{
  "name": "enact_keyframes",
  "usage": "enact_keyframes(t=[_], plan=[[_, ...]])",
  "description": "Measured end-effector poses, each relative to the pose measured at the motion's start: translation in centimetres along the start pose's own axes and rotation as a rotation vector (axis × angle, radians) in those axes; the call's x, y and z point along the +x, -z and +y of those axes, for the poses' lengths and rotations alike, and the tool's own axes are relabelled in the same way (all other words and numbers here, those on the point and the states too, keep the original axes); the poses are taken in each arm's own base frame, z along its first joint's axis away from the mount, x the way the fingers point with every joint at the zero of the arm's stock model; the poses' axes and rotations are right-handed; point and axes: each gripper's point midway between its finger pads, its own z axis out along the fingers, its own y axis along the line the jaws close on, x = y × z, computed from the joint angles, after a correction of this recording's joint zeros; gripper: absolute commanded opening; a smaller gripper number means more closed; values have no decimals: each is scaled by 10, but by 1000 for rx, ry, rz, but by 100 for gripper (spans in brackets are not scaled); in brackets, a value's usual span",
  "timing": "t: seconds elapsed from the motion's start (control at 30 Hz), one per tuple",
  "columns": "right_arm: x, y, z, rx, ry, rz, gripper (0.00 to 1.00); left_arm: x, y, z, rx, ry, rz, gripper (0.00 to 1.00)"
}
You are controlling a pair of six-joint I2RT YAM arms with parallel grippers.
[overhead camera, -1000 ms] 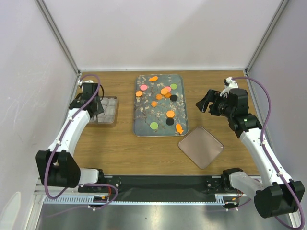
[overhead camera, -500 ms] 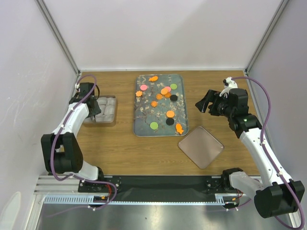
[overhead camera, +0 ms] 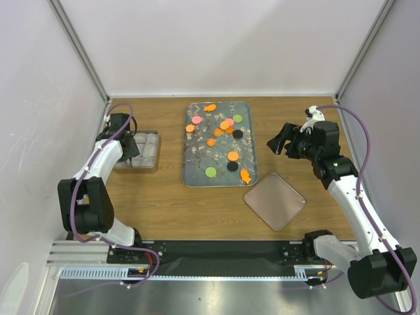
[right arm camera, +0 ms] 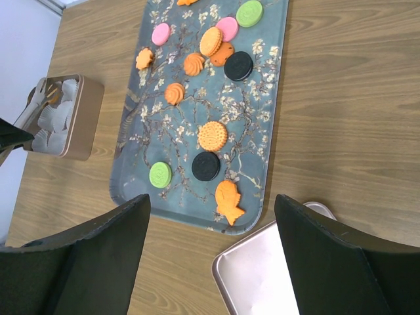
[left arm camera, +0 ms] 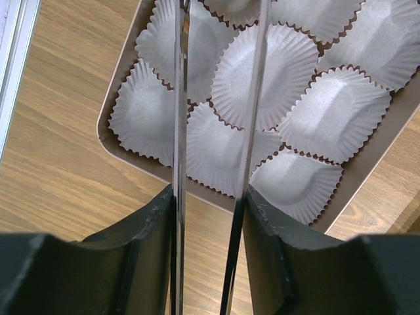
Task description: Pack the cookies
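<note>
- The brown wood table (overhead camera: 164, 197) holds all the things.
- A big tray with flowers painted on it (overhead camera: 195, 164) lies in the middle of the table.
- A flat square pan (overhead camera: 275, 201) lies on the table at about 5 o'clock from the tray, just beside its corner. It has nothing on it.
- A small brown box (right arm camera: 88, 121) sits at 9 o'clock from the tray, a little apart from it. White paper cups (left arm camera: 262, 72) fill it.
- The right gripper (overhead camera: 279, 139) hangs at 3 o'clock from the tray. Its jaws are wide apart and hold nothing.
- The left gripper (left arm camera: 209, 197) is over the box, at the box's 9 o'clock side. Its jaws are close together and pinch a pair of thin metal tongs (left arm camera: 178, 118).
- The tongs point out over the paper cups. The tips may touch a cup, but the view does not show this.
- The cookies (overhead camera: 233, 156) all lie on the flower tray.
- Most cookies bunch up toward 12 o'clock on the tray.
- A green cookie (overhead camera: 210, 172), a black cookie (overhead camera: 232, 167) and an orange fish cookie (overhead camera: 245, 176) lie toward 6 o'clock on the tray.
</note>
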Motion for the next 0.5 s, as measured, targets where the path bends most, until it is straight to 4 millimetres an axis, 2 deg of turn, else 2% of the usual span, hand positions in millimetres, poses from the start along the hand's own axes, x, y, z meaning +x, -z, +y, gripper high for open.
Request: enact_keyframes(t=[0.37,0.5], plan=[[1,0,1,-7,0,3,83,-1,1,-1,9,1,-3,53],[1,0,2,-10,0,4,83,-3,5,-3,23,5,-12,52]])
